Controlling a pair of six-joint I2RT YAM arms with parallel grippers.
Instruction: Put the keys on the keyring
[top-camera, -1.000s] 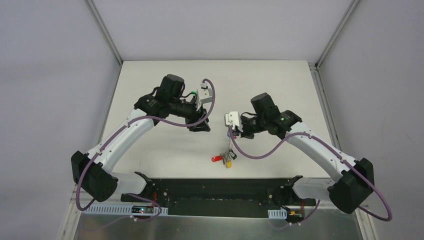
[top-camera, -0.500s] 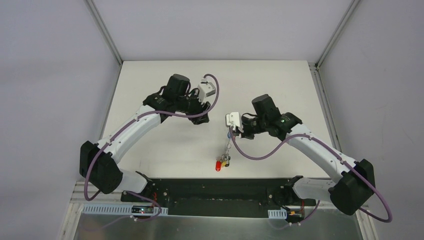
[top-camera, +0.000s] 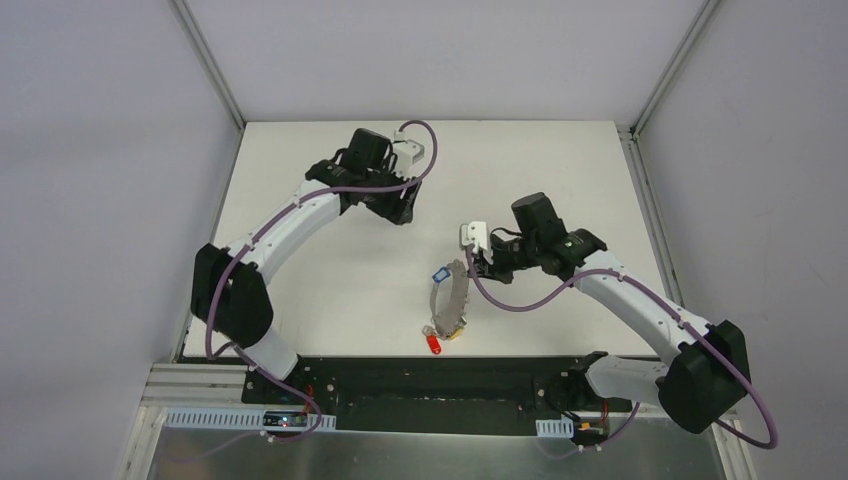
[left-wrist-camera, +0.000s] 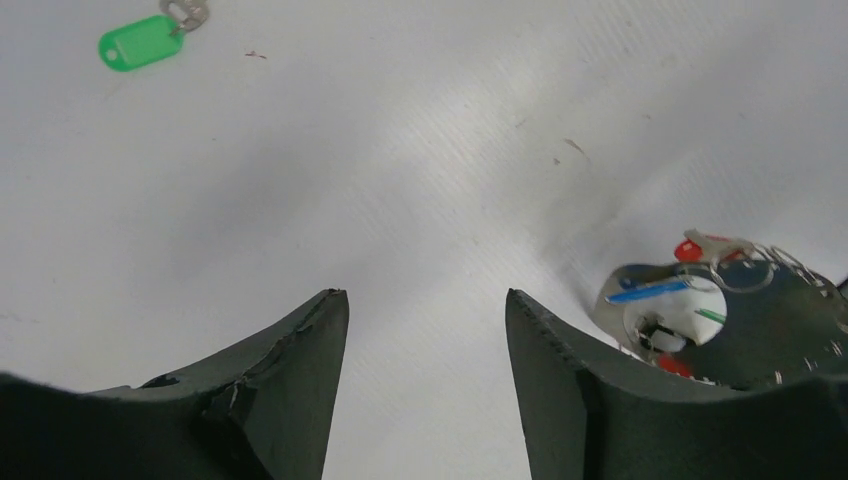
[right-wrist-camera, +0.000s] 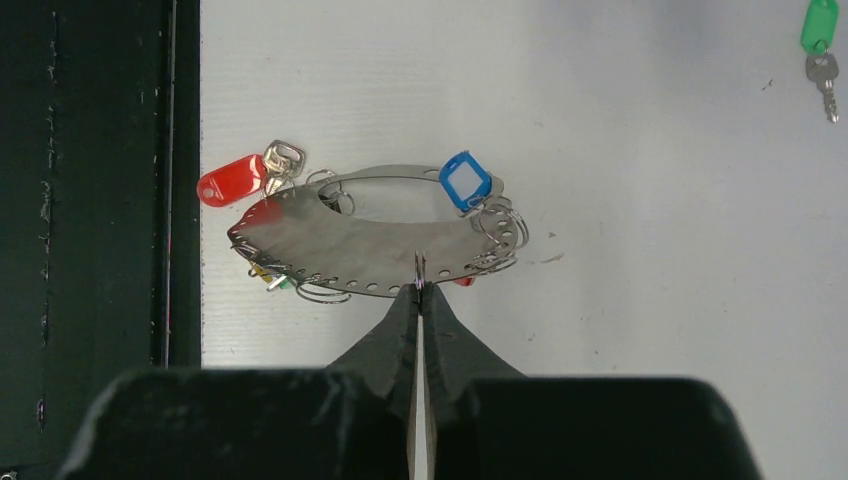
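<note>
The keyring (right-wrist-camera: 370, 245) is a flat grey metal ring with small holes along its rim. It carries several keys on small wire loops, among them a red-tagged key (right-wrist-camera: 230, 180) and a blue-tagged key (right-wrist-camera: 465, 182). My right gripper (right-wrist-camera: 420, 285) is shut on the ring's near rim and holds it tilted above the table (top-camera: 560, 160). In the top view the ring (top-camera: 452, 295) hangs left of the right gripper (top-camera: 478, 262). A loose green-tagged key (left-wrist-camera: 140, 42) lies on the table, also in the right wrist view (right-wrist-camera: 819, 30). My left gripper (left-wrist-camera: 425, 300) is open and empty.
The black base rail (top-camera: 440, 385) runs along the near table edge, just below the hanging keys. The left arm (top-camera: 300, 215) reaches over the far left part of the table. Grey walls enclose the table on three sides.
My left gripper has moved away from the ring toward the far side of the table. The keyring has turned in my right gripper, so it now shows as a wider loop with the keys swung.
</note>
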